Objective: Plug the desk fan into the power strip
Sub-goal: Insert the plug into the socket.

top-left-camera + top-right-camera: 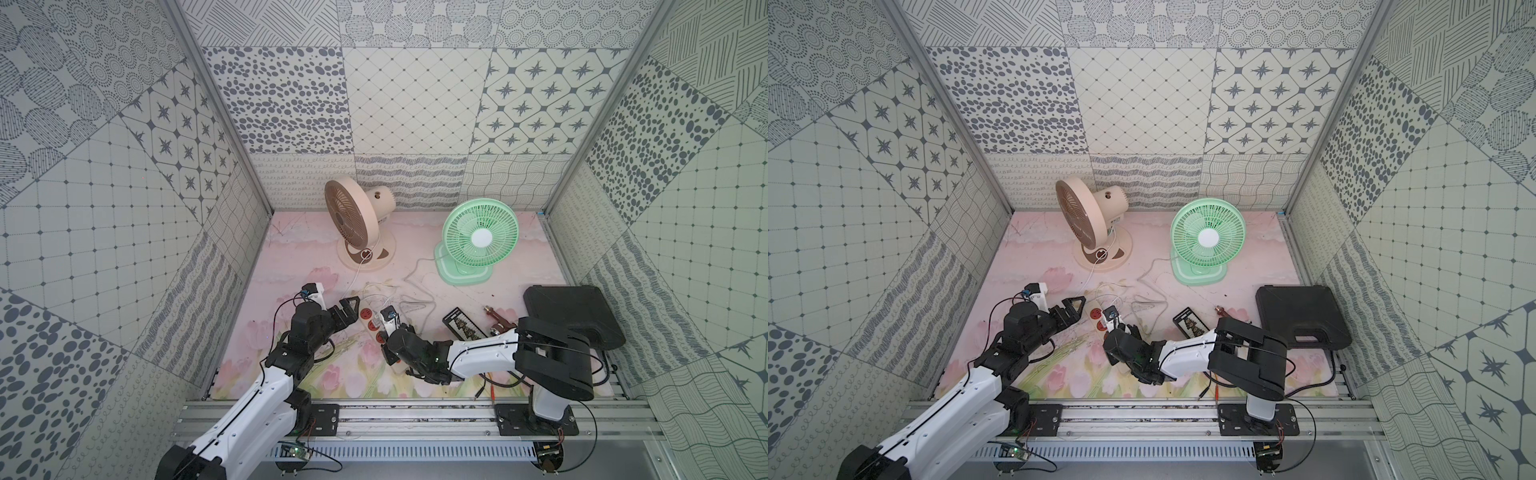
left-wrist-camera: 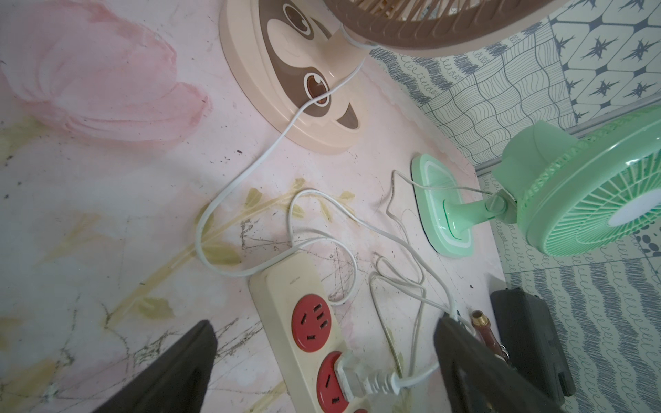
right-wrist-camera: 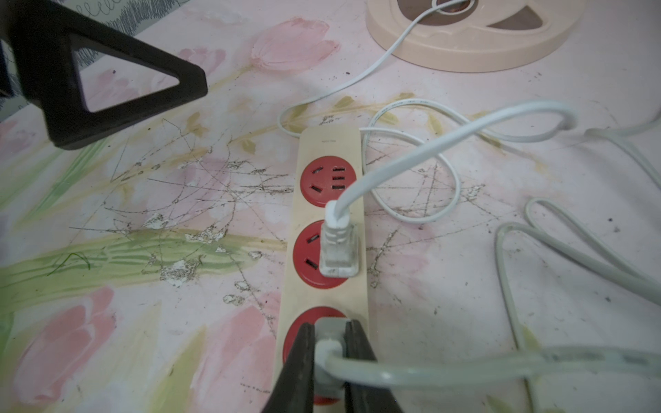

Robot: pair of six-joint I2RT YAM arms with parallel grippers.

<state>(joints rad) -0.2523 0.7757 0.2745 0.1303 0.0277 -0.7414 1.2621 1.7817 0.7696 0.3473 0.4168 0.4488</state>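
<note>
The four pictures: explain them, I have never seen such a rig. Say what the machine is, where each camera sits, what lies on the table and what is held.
This is a robot with two arms, each ending in a two-fingered gripper. Both top views come from one double camera overhead, so they look alike. The other two come from cameras on the wrists, looking along the fingers. On the table stand a beige fan and a green fan; nearer the arms lie a power strip with red sockets, a black case and a small black board. A white plug sits in one socket. The right gripper is shut on a grey plug at the next socket; how far in, I cannot tell. The left gripper is open and empty.
</note>
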